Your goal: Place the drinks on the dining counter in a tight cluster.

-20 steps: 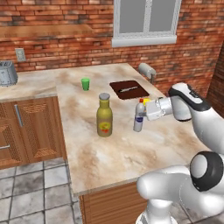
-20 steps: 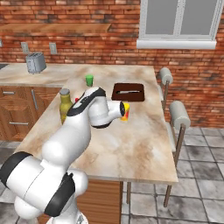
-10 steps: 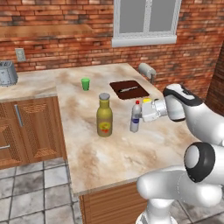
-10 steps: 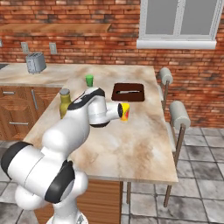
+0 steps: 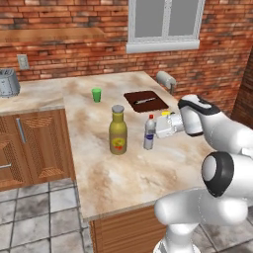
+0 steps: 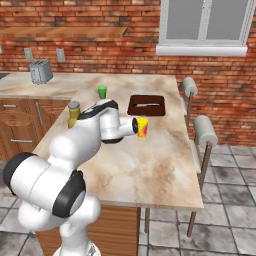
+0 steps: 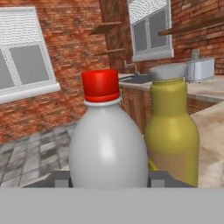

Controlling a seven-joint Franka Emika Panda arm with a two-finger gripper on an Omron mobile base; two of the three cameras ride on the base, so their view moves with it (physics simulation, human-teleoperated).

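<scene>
**Small clear bottle in the grip, beside the big olive one**

The small clear bottle (image 5: 149,133) stands upright on the dining counter (image 5: 128,173), and we see the gripper (image 5: 154,129) reaching in level from the side, its jaws clamped on the bottle's body. In the hand view the same bottle (image 7: 108,144) fills the space right ahead of the fingers (image 7: 59,178), red cap up; its blue label falls below the frame there, and in the left base view the label is too small for us to read.

Just past the gripper, on the far side of the held bottle, stands the big olive-yellow bottle (image 5: 118,130) with its grey cap; near, but we cannot tell whether the two touch. Its red-yellow label shows a round mark, no legible words.

From the right base view the arm covers the clear bottle completely; only the olive bottle's cap and shoulder (image 6: 74,113) peek out beyond it. That view gives us a yellow-and-red can (image 6: 142,127) by the wrist, of which the left base view catches a mere yellow sliver.
</scene>
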